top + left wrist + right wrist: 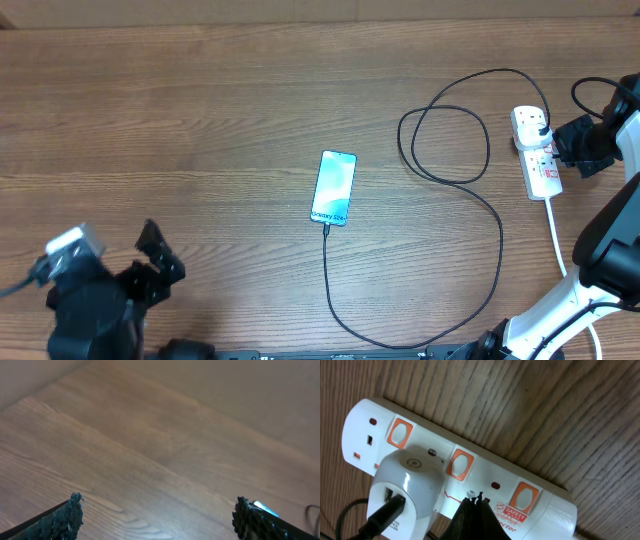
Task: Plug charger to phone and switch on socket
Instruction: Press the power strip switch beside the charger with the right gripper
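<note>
The phone (pixel 334 187) lies at the table's middle, its light blue screen up. The thin black charger cable (pixel 497 240) runs from the phone's near end, loops right and reaches a white adapter (pixel 407 485) plugged into the white socket strip (pixel 536 150) at the far right. In the right wrist view the strip (pixel 485 467) shows orange-framed switches. My right gripper (pixel 472 502) is shut, its tips resting on the strip's face next to the adapter. My left gripper (pixel 160 255) is open and empty at the near left, also seen in its wrist view (pixel 157 515).
The strip's thick white cord (pixel 556 235) runs toward the near edge by the right arm's base. The phone and its cable lie on the wood table (pixel 200 120) between the two arms.
</note>
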